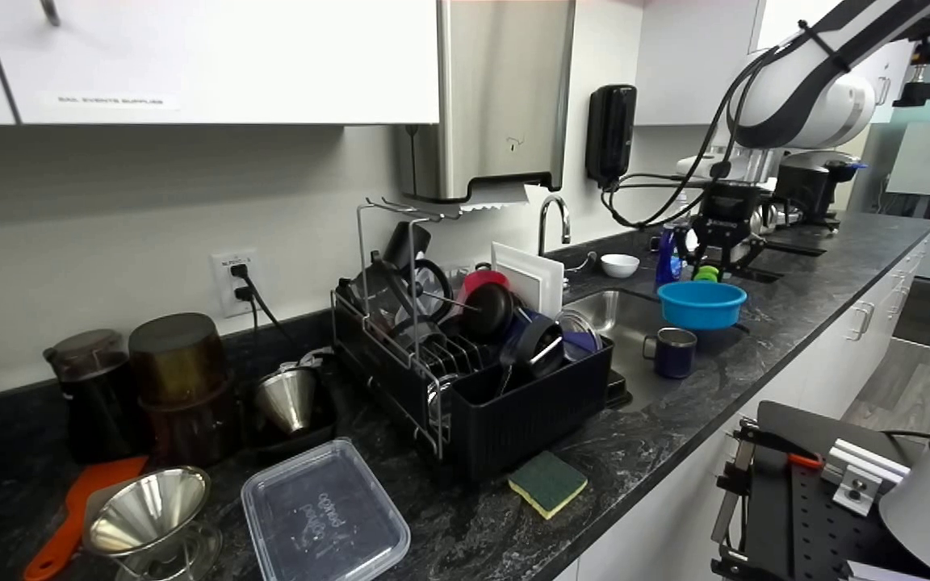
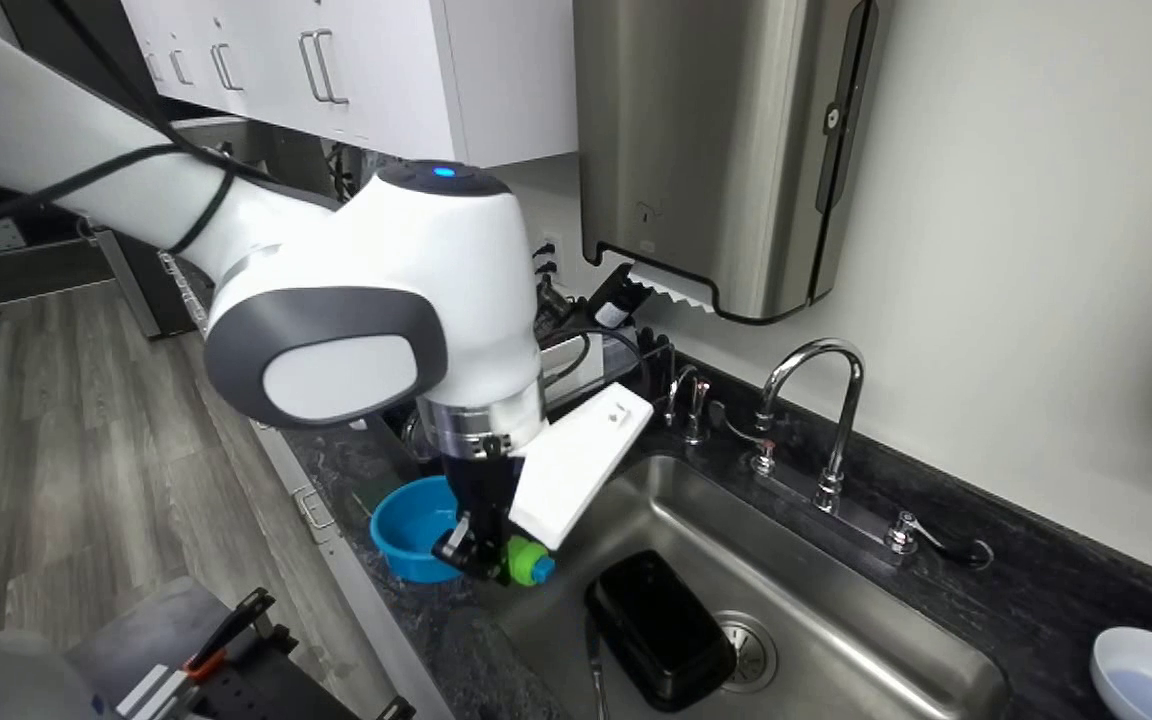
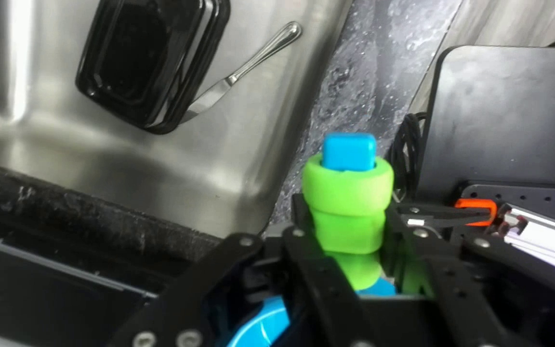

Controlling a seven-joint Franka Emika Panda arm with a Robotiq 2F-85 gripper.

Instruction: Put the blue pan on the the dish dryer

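Wrist view: the end effector [image 3: 346,219] grips the green handle [image 3: 348,200] of the blue pan [image 3: 262,324], which is mostly hidden and cut off at six o'clock.

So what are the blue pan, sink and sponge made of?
Blue pan: probably smooth, softly shiny plastic, evenly blue inside and out; enamelled metal is possible. Sink: likely satin stainless steel, by its soft grey reflections. Sponge: apparently foam with a matte scouring layer, from its yellow edge and green top.

Blue pan [image 1: 702,308] hangs upright, apart from dish dryer [image 1: 400,383].
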